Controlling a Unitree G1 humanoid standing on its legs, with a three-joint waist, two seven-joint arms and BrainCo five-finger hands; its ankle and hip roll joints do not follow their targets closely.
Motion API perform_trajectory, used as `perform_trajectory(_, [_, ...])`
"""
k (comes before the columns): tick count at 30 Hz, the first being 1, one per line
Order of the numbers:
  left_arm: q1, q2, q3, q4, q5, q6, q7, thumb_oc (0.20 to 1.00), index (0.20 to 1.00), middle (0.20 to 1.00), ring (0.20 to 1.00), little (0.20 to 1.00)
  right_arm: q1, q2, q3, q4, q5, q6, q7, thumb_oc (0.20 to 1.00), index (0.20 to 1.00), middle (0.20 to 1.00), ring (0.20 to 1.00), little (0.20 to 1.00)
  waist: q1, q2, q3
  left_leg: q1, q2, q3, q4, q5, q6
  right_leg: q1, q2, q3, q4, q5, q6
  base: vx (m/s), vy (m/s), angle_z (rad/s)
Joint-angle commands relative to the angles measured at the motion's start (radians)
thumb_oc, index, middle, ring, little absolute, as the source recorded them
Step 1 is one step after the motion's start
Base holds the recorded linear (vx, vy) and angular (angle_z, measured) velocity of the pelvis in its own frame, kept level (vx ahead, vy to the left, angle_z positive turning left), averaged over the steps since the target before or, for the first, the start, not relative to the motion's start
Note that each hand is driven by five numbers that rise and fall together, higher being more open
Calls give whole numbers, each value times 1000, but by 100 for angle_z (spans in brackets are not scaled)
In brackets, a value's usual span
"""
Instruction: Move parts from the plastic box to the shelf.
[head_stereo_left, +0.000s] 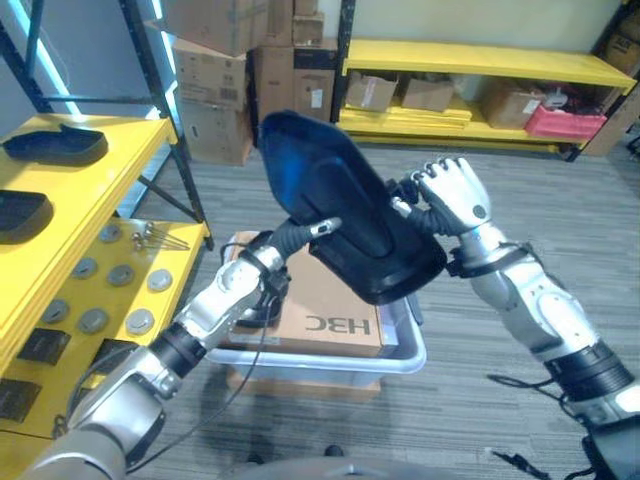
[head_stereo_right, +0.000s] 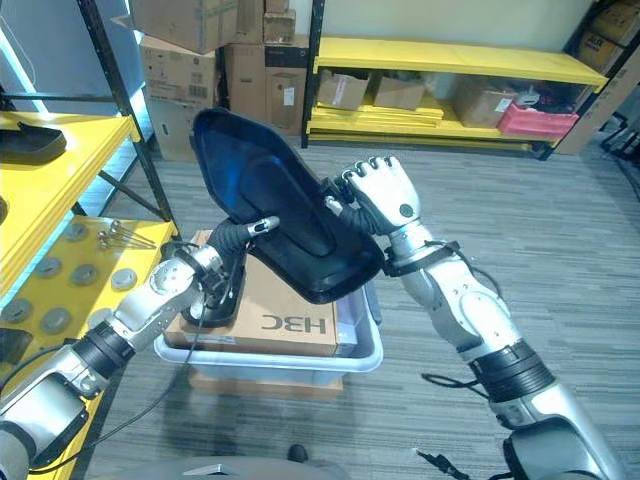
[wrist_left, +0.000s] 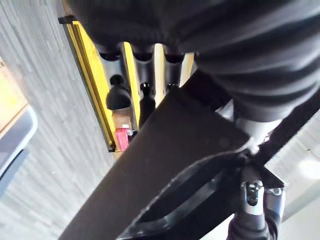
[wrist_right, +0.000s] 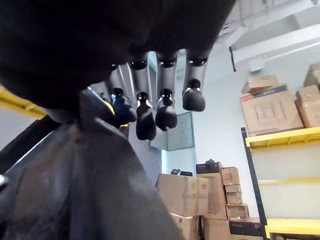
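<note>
A large black moulded part (head_stereo_left: 340, 200) is held tilted in the air between both hands, above the pale plastic box (head_stereo_left: 320, 362). My left hand (head_stereo_left: 288, 237) grips its lower left edge, thumb on the front face and fingers (wrist_left: 117, 95) behind. On the upper right edge my right hand (head_stereo_left: 458, 198) is curled, its fingers (wrist_right: 165, 112) bent over the rim of the part (wrist_right: 75, 190). The yellow shelf (head_stereo_left: 100, 190) stands at the left, with two black parts (head_stereo_left: 55, 145) on its top level.
A cardboard box (head_stereo_left: 330, 300) lies in the plastic box, with a dark item (head_stereo_left: 255, 305) on its left end. The lower shelf level carries round metal discs (head_stereo_left: 120, 275) and bolts (head_stereo_left: 160, 237). Stacked cartons (head_stereo_left: 215, 90) and another yellow rack (head_stereo_left: 480, 60) stand behind.
</note>
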Motion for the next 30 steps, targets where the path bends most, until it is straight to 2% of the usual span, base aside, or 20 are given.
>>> perform_trajectory(1, [-99,-62,39,39,169,-140,147,200,200,200,200,200,47,42,-44,-155,128,-53,-96,200,200,200,200,200,40,6,-35,33,50,-15,94,-169,-63,-61,-39,-84,204,-217,115,-44,-53,7])
perform_trajectory(3, [-74,-35,53,11,248,-148,175,200,200,200,200,200,88,86,-39,-160,173,-83,-106,200,200,200,200,200,41,11,-27,24,51,-22,101,-168,-64,-70,-38,-82,210,-222,112,-31,-48,13])
perform_trajectory(9, [14,-4,98,-48,285,-161,209,200,200,200,200,200,115,149,19,-141,268,-119,-84,200,200,200,200,200,49,23,-16,13,60,-34,106,-160,-71,-76,-34,-83,219,-234,99,-23,-49,6])
perform_trajectory(19, [115,52,133,-96,380,-167,190,200,200,200,200,200,85,111,58,-144,289,-154,-14,200,200,200,200,200,82,30,-1,-10,84,-77,106,-135,-95,-72,-15,-109,236,-259,75,-10,-73,16])
perform_trajectory(20, [127,55,137,-98,385,-168,186,200,200,200,200,200,81,104,61,-145,290,-157,-5,410,410,410,410,410,87,29,0,-11,87,-80,106,-133,-98,-68,-13,-113,237,-261,73,1,-30,13])
perform_trajectory(21, [127,55,137,-98,385,-168,186,200,200,200,200,200,81,104,61,-145,290,-157,-5,410,410,410,410,410,87,29,0,-11,87,-80,106,-133,-98,-68,-13,-113,237,-261,73,1,-83,12])
perform_trajectory(22, [154,62,153,-100,389,-172,186,200,200,200,200,200,76,96,62,-144,295,-160,7,1000,1000,1000,1000,1000,93,30,3,-14,91,-90,107,-130,-101,-65,-10,-119,241,-264,68,2,-101,11])
perform_trajectory(25, [228,72,206,-109,388,-177,195,200,200,200,200,200,93,97,47,-155,331,-169,30,1000,1000,1000,1000,1000,101,30,8,-23,94,-106,117,-128,-105,-68,-6,-133,255,-270,65,-5,-101,19])
perform_trajectory(30, [428,50,375,-172,299,-215,229,200,200,200,200,200,192,148,-54,-159,424,-182,20,1000,1000,1000,1000,1000,121,28,37,-63,103,-147,153,-119,-112,-85,-1,-148,290,-293,51,-27,-89,29])
